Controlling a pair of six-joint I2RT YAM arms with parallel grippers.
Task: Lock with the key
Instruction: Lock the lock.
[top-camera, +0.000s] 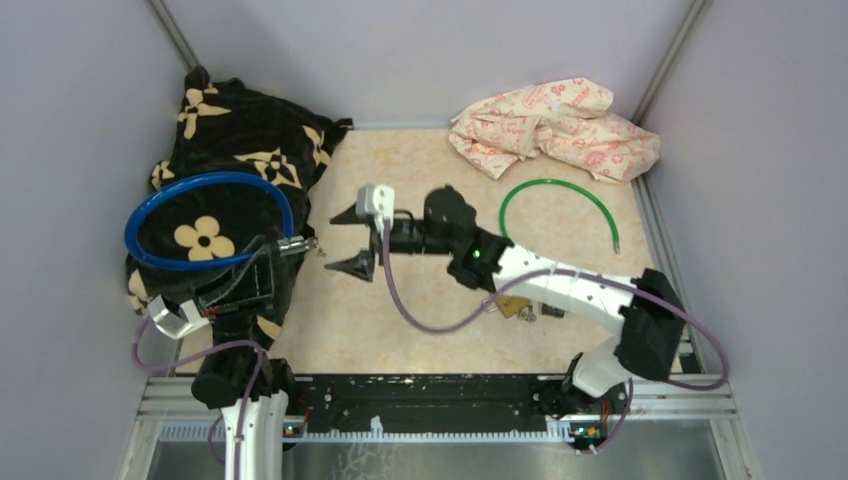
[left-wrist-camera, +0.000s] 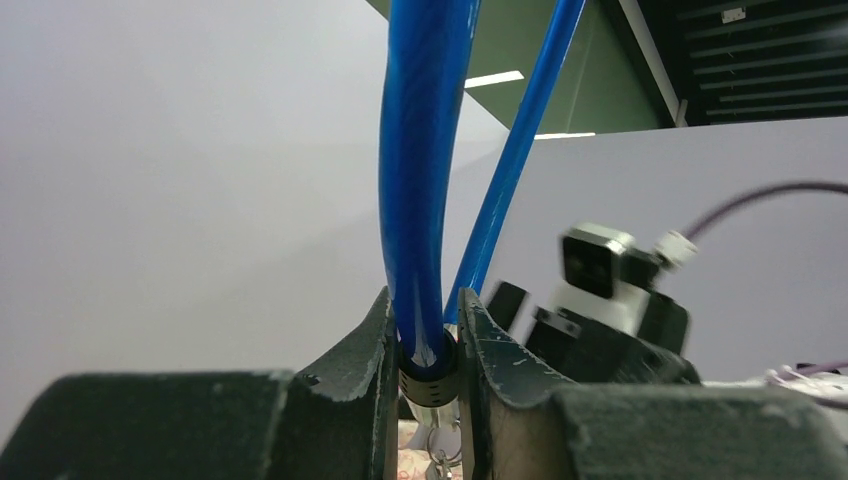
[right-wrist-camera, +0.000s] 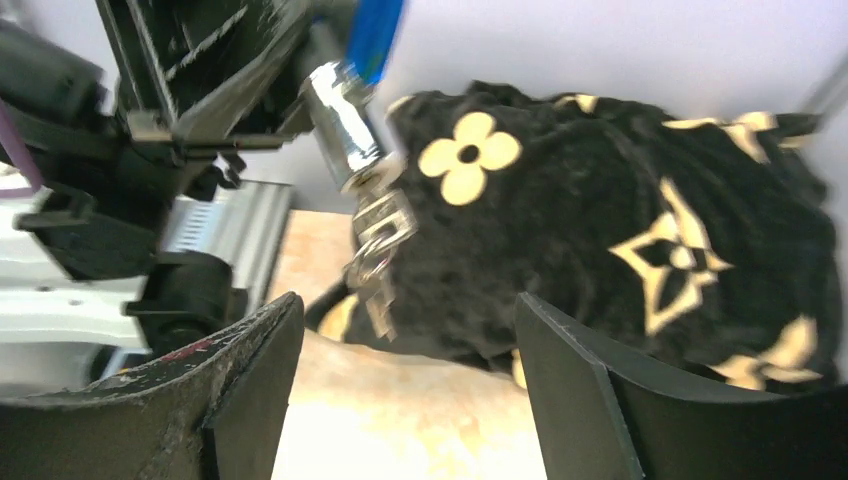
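— What are my jaws doing?
— Your left gripper (left-wrist-camera: 428, 340) is clamping the blue cable (left-wrist-camera: 415, 200), probably steadying the lock barrel (right-wrist-camera: 345, 125). Your right gripper (right-wrist-camera: 410, 330) is gaping wide, holding nothing.
— And the key?
— The key (right-wrist-camera: 378, 235) is hanging at the barrel's tip, before the black cloth (right-wrist-camera: 600, 230). The barrel's long axis is running toward your right gripper, key end leading.

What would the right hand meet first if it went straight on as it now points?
Probably the keys hanging from the blue cable lock that the left hand holds; depth is unclear.
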